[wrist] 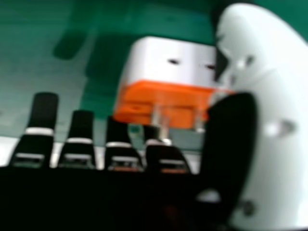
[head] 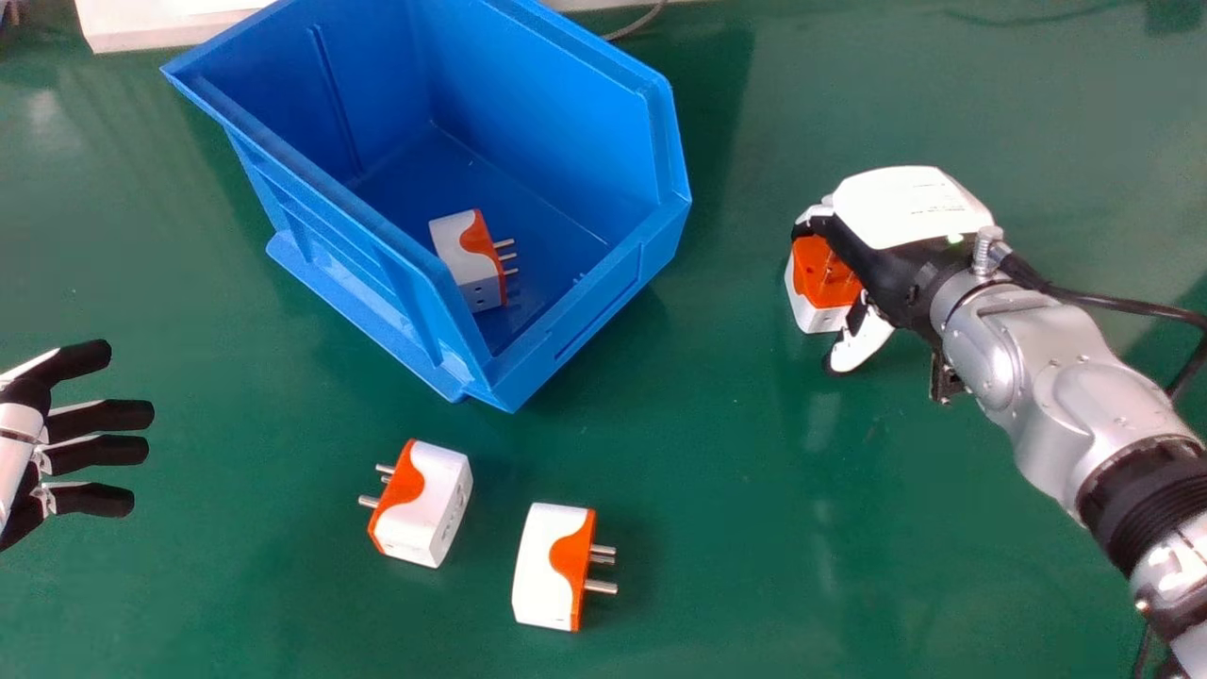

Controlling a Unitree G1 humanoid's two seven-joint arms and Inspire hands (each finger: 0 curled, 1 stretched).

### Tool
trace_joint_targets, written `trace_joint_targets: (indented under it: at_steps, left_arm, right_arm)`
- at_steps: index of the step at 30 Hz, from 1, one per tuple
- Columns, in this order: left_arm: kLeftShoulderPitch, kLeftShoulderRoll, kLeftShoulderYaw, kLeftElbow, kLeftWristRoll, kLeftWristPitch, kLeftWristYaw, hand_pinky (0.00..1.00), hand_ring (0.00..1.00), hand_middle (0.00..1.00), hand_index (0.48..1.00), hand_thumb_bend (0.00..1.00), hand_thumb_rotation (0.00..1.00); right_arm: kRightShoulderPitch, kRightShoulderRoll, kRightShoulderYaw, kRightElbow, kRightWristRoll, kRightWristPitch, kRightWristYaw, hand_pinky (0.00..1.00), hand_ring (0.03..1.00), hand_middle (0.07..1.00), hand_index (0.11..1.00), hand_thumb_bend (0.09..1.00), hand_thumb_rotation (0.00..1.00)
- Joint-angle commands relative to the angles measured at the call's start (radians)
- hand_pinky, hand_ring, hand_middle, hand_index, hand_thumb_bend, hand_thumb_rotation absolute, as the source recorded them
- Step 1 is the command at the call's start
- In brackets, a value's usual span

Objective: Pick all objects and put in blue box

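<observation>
In the head view, my right hand is over a white and orange plug adapter to the right of the blue box, its thumb beside the near end. In the right hand view, my right hand has relaxed fingers near the orange, pinned face of this adapter, and the thumb runs along its other side. Another adapter lies inside the box. In front of the box are two more, one adapter with pins leftward and one adapter with pins rightward. At the left edge, my left hand is open.
The box stands on a green table, its nearest corner just behind the front adapters. A pale object lies behind the box at the upper left. A dark cable runs along my right forearm.
</observation>
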Motion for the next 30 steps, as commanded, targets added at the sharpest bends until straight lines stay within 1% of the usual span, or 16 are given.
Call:
trace_joint_targets:
  at_steps: [1,2,6,10,12,15,16,17,18,20,22,23,25,26,30]
  left_arm:
    - [0.006,0.017,0.019,0.002,-0.01,-0.023,-0.006,0.58,0.69,0.72,0.826,0.2,0.97]
    - [0.006,0.018,0.02,0.004,-0.009,-0.024,-0.007,0.58,0.69,0.72,0.826,0.2,0.97]
    - [0.012,0.017,0.024,0.0,-0.007,-0.026,-0.009,0.58,0.7,0.72,0.826,0.2,0.97]
    - [0.013,0.019,0.026,0.008,-0.007,-0.03,-0.012,0.59,0.7,0.72,0.827,0.2,0.96]
    - [0.015,0.019,0.026,0.007,-0.005,-0.032,-0.013,0.59,0.7,0.72,0.827,0.2,0.95]
    - [0.024,0.019,0.028,-0.006,-0.008,-0.029,-0.013,0.59,0.7,0.71,0.827,0.2,0.95]
    - [0.026,0.019,0.028,-0.007,-0.008,-0.03,-0.013,0.59,0.7,0.71,0.827,0.2,0.95]
    - [0.027,0.02,0.029,-0.009,-0.008,-0.03,-0.013,0.59,0.7,0.71,0.827,0.2,0.95]
    - [0.027,0.02,0.028,-0.009,-0.006,-0.031,-0.012,0.59,0.7,0.71,0.827,0.2,0.95]
    - [0.027,0.022,0.027,-0.008,-0.006,-0.031,-0.011,0.59,0.69,0.71,0.826,0.2,0.94]
    - [0.028,0.023,0.027,-0.009,-0.004,-0.03,-0.011,0.58,0.69,0.71,0.825,0.2,0.94]
    - [0.029,0.023,0.026,-0.012,-0.002,-0.029,-0.011,0.58,0.69,0.71,0.825,0.2,0.94]
    - [0.033,0.023,0.027,-0.019,-0.001,-0.028,-0.01,0.58,0.69,0.71,0.824,0.21,0.94]
    - [0.034,0.022,0.027,-0.021,-0.001,-0.028,-0.01,0.58,0.69,0.71,0.824,0.21,0.94]
    - [0.026,0.025,0.023,-0.005,0.002,-0.033,-0.01,0.58,0.69,0.71,0.823,0.21,0.94]
  right_arm:
    - [-0.012,-0.032,-0.021,0.0,0.005,0.02,-0.004,0.73,0.879,0.899,0.812,0.477,0.0]
    - [-0.014,-0.031,-0.022,0.001,0.006,0.023,-0.005,0.72,0.879,0.899,0.812,0.477,0.0]
    - [-0.021,-0.034,-0.023,0.004,0.011,0.027,0.004,0.72,0.861,0.895,0.809,0.476,0.0]
    - [-0.021,-0.034,-0.023,0.004,0.01,0.026,-0.009,0.68,0.839,0.885,0.807,0.482,0.0]
    - [-0.015,-0.037,-0.016,-0.001,-0.005,0.027,-0.035,0.64,0.802,0.863,0.789,0.509,0.0]
    - [-0.006,-0.044,-0.001,0.003,-0.032,0.012,-0.101,0.58,0.714,0.778,0.723,0.57,0.0]
    - [-0.003,-0.048,0.005,0.005,-0.041,0.006,-0.127,0.58,0.714,0.778,0.723,0.57,0.0]
    - [-0.001,-0.048,0.008,0.008,-0.045,0.005,-0.146,0.55,0.659,0.728,0.671,0.559,0.0]
    - [0.0,-0.047,0.009,0.013,-0.048,0.004,-0.16,0.55,0.659,0.728,0.671,0.559,0.0]
    - [0.001,-0.043,0.008,0.021,-0.051,0.005,-0.174,0.51,0.59,0.651,0.589,0.544,0.0]
    - [-0.001,-0.039,0.005,0.03,-0.047,0.004,-0.174,0.49,0.548,0.601,0.534,0.534,0.0]
    - [-0.003,-0.039,0.003,0.032,-0.043,0.004,-0.169,0.49,0.548,0.601,0.534,0.534,0.0]
    - [-0.007,-0.036,-0.002,0.032,-0.036,0.014,-0.152,0.47,0.525,0.572,0.499,0.527,0.0]
    - [-0.008,-0.034,-0.003,0.031,-0.035,0.019,-0.146,0.47,0.525,0.572,0.499,0.527,0.0]
    - [-0.016,-0.029,-0.003,0.033,-0.038,0.039,-0.145,0.47,0.511,0.556,0.476,0.522,0.0]
